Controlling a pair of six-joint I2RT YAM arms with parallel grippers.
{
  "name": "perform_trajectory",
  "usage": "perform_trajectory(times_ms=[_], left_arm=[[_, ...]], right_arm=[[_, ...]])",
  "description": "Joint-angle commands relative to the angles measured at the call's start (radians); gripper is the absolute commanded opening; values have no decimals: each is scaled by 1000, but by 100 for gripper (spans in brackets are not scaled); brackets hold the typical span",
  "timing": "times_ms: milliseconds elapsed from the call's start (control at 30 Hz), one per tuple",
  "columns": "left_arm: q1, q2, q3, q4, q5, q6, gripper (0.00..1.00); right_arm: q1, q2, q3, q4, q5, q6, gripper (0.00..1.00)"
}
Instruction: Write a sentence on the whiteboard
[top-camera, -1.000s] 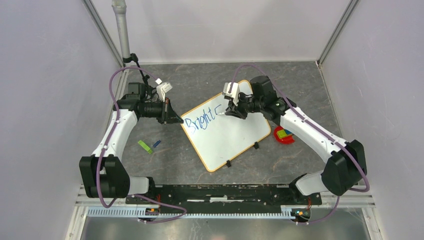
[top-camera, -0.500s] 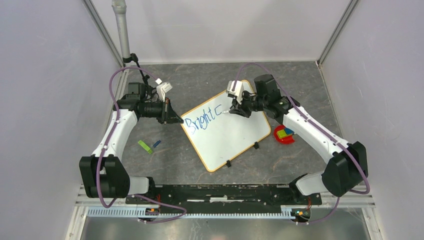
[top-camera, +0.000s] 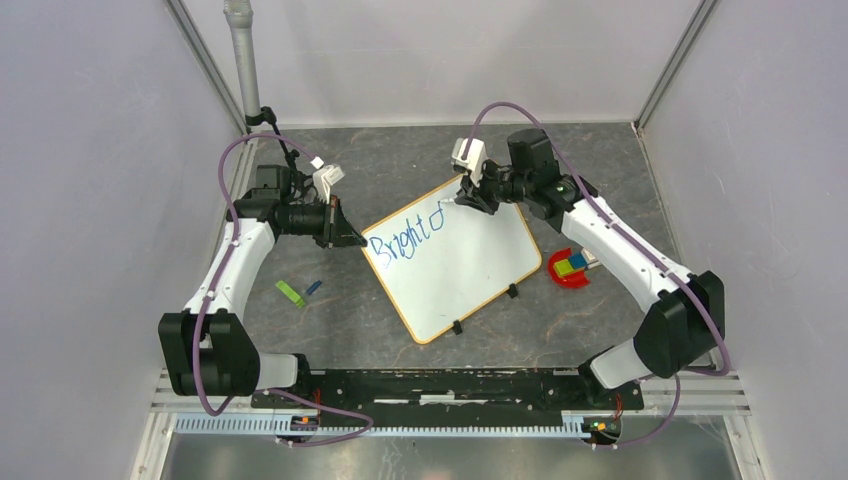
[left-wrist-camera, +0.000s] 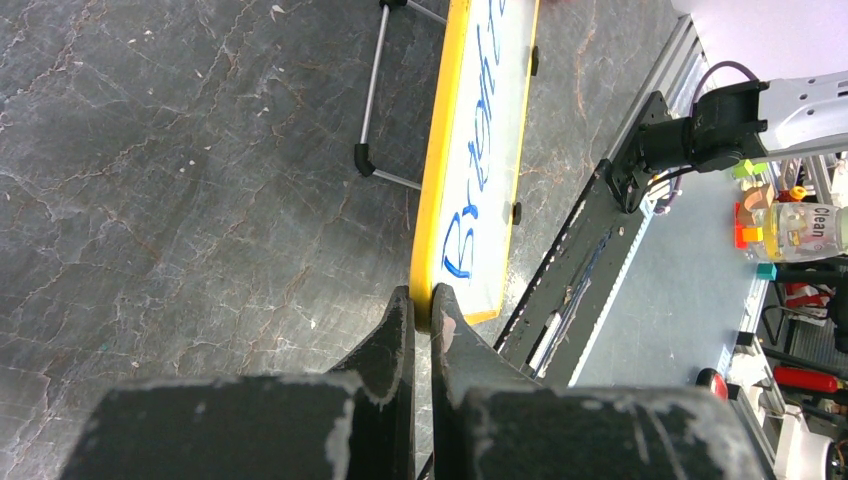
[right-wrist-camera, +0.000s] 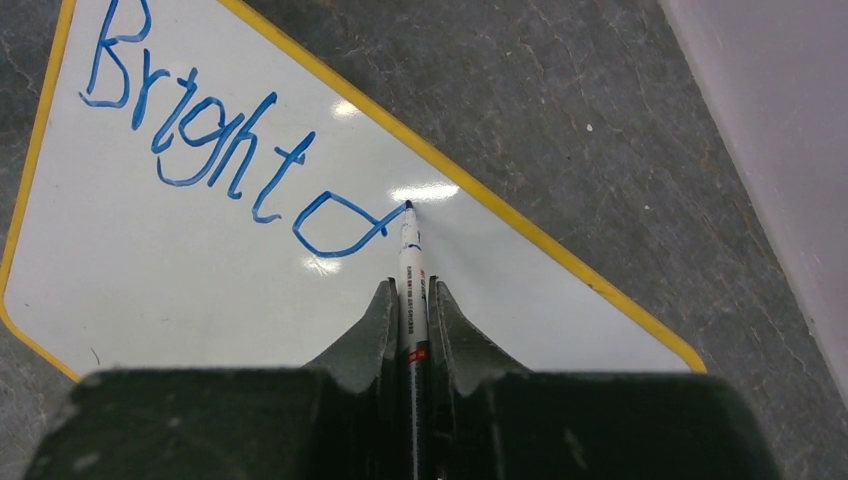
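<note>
- Closed tight, the right gripper has a marker pinched between its two fingers, with the barrel running straight out past the fingertips.
- The marker's blue tip sits at the end of a fresh stroke on the whiteboard, close to the board's far yellow edge.
- That stroke belongs to a looped letter – it reads as a "d" – just after the word "Bright".
- So far the sentence is "Bright" plus this one letter, in blue, slanting along the upper part of the board.
- The left gripper is closed as well, its fingers clamped on the yellow frame at the corner of the whiteboard next to the "B".
- In the left wrist view a thin metal stand leg shows on the back side of the board.
- From the top view the whiteboard sits in the middle of the grey table, turned at an angle between the two arms.
- Two small black clip feet are on its near edge.
- Left of the board, well apart from it, lie a small green object and a smaller blue one – what they are I cannot tell.
- Just beside the board's right corner lies a red holder with coloured pieces in it.
</note>
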Motion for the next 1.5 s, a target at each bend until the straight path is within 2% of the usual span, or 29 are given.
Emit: perform_trajectory(times_ms=[0,233,867,1467], left_arm=[[-11,3,3,-27,-26,100,2],[-11,5,4,-28,-28,101,2],[-12,11,12,-28,-25,101,2],[-14,4,7,-27,-22,102,2]], right_arm=[[-11,29,54,33,45,7,0],[-11,21,43,27,28,10,0],[-11,-91,-154,-3,-2,-17,0],[-24,-88,-22,-61,22,-53,0]])
